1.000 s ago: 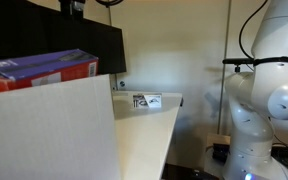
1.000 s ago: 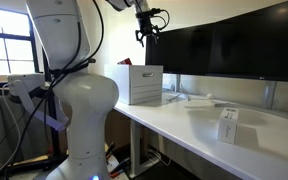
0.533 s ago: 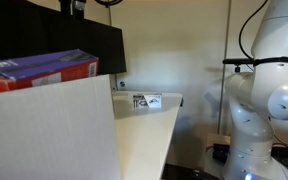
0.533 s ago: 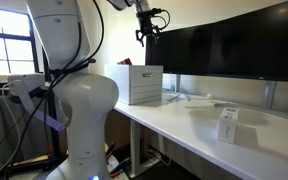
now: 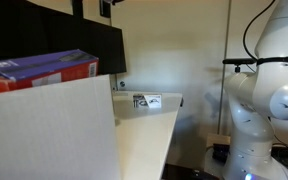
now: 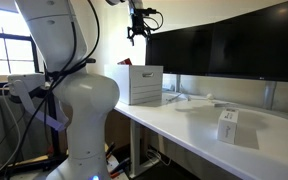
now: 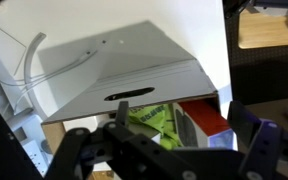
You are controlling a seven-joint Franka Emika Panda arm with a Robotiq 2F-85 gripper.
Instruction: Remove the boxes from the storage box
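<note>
The storage box (image 6: 139,84) stands on the white table's end, its pale wall filling the lower left in an exterior view (image 5: 44,130). A red carton with a purple-blue face (image 5: 39,68) sticks up over its rim. From above, the wrist view shows the storage box (image 7: 134,70) with the red carton (image 7: 202,112) beside a white carton with black marks (image 7: 167,122). My gripper (image 6: 137,24) hangs well above the box, open and holding nothing (image 7: 181,110). Another white carton (image 6: 227,125) (image 5: 147,101) stands on the table outside the box.
A yellow-green bag (image 7: 149,120) lies inside the storage box next to the cartons. Dark monitors (image 6: 224,45) line the back of the table. Flat white items (image 6: 197,98) lie mid-table. The robot's base (image 6: 74,166) stands by the table's end.
The gripper has shifted a little sideways high above the storage box, still open. The cartons have not moved.
</note>
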